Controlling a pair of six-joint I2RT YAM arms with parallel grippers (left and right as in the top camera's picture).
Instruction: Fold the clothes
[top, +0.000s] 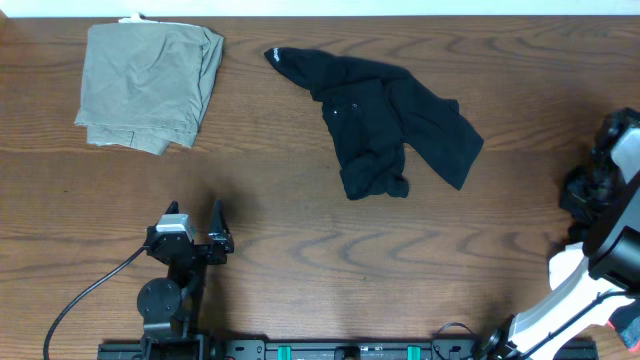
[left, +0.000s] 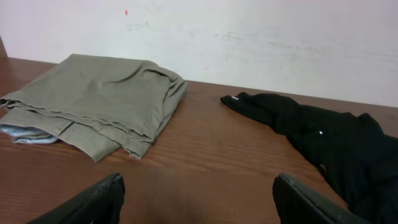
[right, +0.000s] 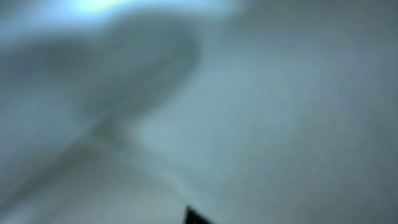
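- Scanning big to small: the desk carries more than two garments, one a dark one at the right edge. The olive-khaki garment sits folded at the far left, not ours.
- Agreed. Our black garment lies crumpled far centre-right, well apart from the olive one, with one sleeve stretched toward it.
- Claws?
- The left claw stands wide and empty, raised over bare desk near its base, well short of the garments. The right claw is closed at the right edge. Its wrist view is pure blur, so we can't tell if it holds anything.
- Step in hand, we'd say: the right claw is working at the dark cloth at the right edge. For our black garment, we should pinch the sleeve tip and the opposite hem, pull flat, smooth the bunched lower edge, then fold.
- Soft fabric, so we grab edges, not the middle heap.
- Writing?
- A small white mark at the sleeve tip and a white dot mid-body. Both too small to read.
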